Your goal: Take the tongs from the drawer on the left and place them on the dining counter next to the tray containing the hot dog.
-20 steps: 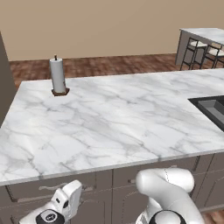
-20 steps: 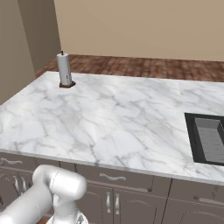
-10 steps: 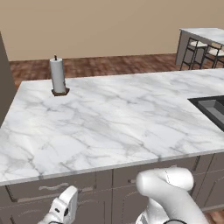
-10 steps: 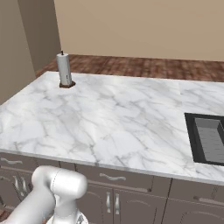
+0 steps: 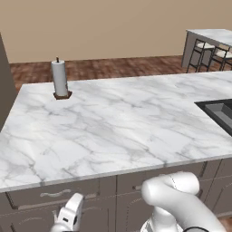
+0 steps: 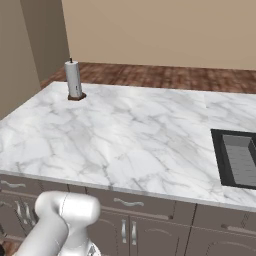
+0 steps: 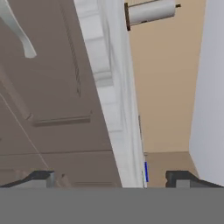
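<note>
Hanging low, claw (image 7: 109, 178) open beside drawer (image 5: 52, 194).

We are lowering our hand (image 5: 68, 217) in front of the drawer (image 5: 54, 194), at about counter height, elbow sinking too.

Beige walls (image 5: 113, 27), red-brown wood floor (image 5: 127, 68) – marble island top (image 5: 104, 131) w/ dark sink (image 6: 239, 159), paper-towel roll (image 5: 59, 78)

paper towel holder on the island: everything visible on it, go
The paper towel holder stands upright near the far left corner of the marble counter. A white roll sits on a small dark brown base, and a thin dark post tip pokes out of the top. It touches only the counter. The hand view shows it sideways.
</note>
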